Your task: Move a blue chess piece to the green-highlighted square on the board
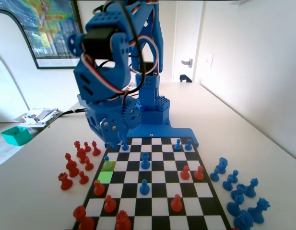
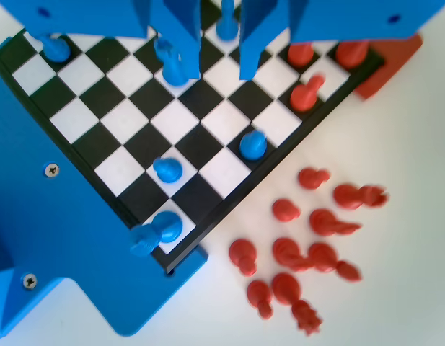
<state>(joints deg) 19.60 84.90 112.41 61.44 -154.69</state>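
Blue chess piece [image 1: 106, 159] [image 2: 253, 144] stands upright on the yellow-tinted square [image 1: 109, 166], in the outermost column at the left edge of the board [image 1: 152, 199] [image 2: 128, 119] in the fixed view. The green-highlighted square [image 1: 105, 176] lies directly next to it on the nearer side, and nothing stands on it. One square nearer again, a red pawn [image 1: 99, 188] [image 2: 306, 94] sits in the same edge column, so the green square is flanked front and back. Its inner side and the counter side are open.

In the wrist view the pincer [image 2: 215, 43] hangs above the board with its jaws slightly open and a blue pawn visible between them. A blue pawn [image 2: 172, 65] is partly covered by the left jaw. The task pawn sits well below and to the right of the jaws in that view, apart from them.

A cluster of red pieces [image 1: 78, 163] [image 2: 301, 252] lies on the counter [image 1: 42, 191] just off this board edge, and a group of blue pieces [image 1: 239, 191] lies off the opposite edge. In the fixed view the pincer [image 1: 116, 141] merges with the arm's blue body, so its jaws are hard to make out there. No colour highlights show on the squares in the blurred wrist view.
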